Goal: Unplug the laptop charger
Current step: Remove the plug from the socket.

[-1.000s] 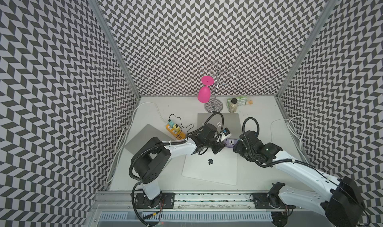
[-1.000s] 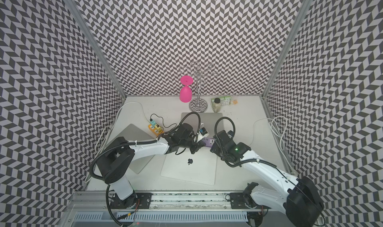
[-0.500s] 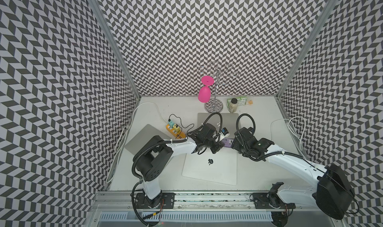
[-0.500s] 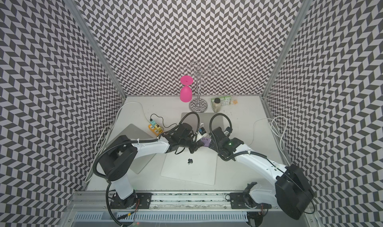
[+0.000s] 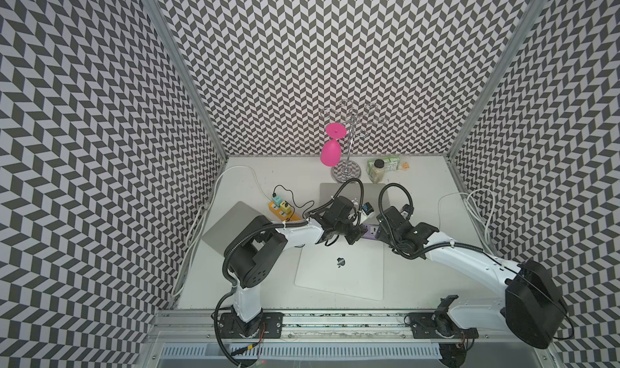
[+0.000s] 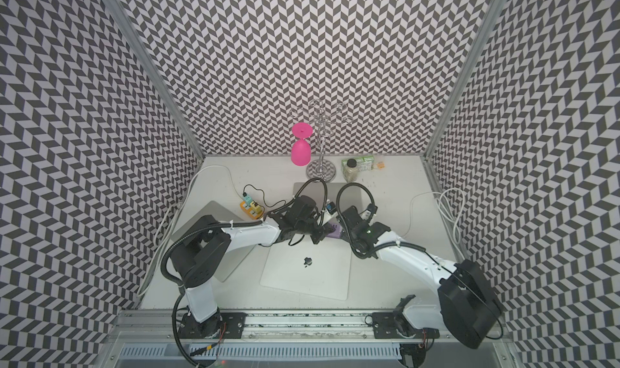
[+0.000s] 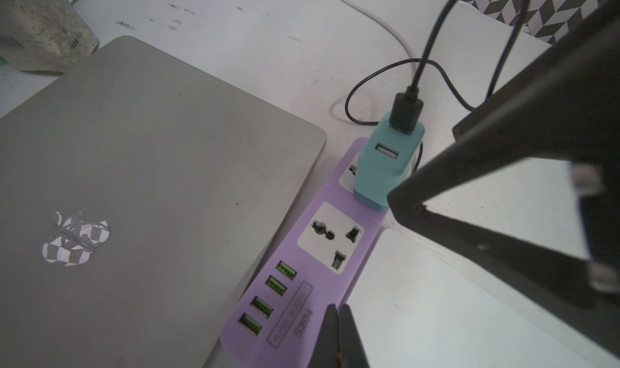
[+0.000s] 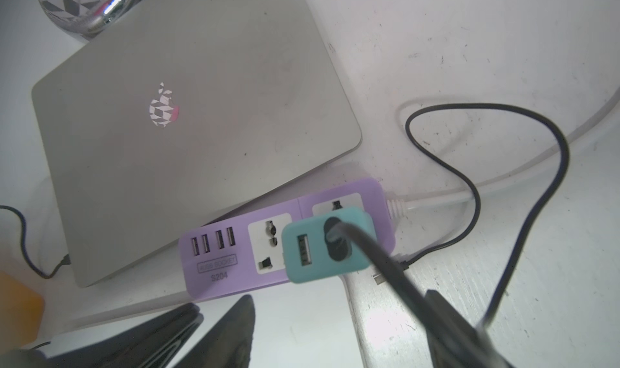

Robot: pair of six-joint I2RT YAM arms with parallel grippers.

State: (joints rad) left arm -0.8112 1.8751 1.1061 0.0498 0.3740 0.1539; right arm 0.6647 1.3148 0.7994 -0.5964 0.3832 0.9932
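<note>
A teal charger (image 8: 325,249) with a black cable (image 8: 523,195) stands plugged into the end socket of a purple power strip (image 8: 231,269). The strip lies between two closed laptops. In the left wrist view, my left gripper (image 7: 339,316) is shut, its tips on the strip's (image 7: 302,275) USB end, and the charger (image 7: 385,161) stands at the far end. My right gripper (image 8: 340,297) is open just short of the charger, one finger on each side and nothing held. In both top views the two grippers (image 5: 355,240) (image 5: 379,232) meet over the strip (image 6: 333,230).
A grey laptop (image 5: 372,195) lies behind the strip, a light one (image 5: 339,272) in front, a third (image 5: 231,228) at the left. An orange power strip (image 5: 281,212) with plugs sits left. A glass rack (image 5: 347,173), pink glass (image 5: 330,153) and jar (image 5: 377,171) stand at the back. White cables (image 5: 476,208) loop at the right.
My right arm has swung in toward the power strip and its jaws have opened wider. The left gripper has stayed shut on the strip's end.
</note>
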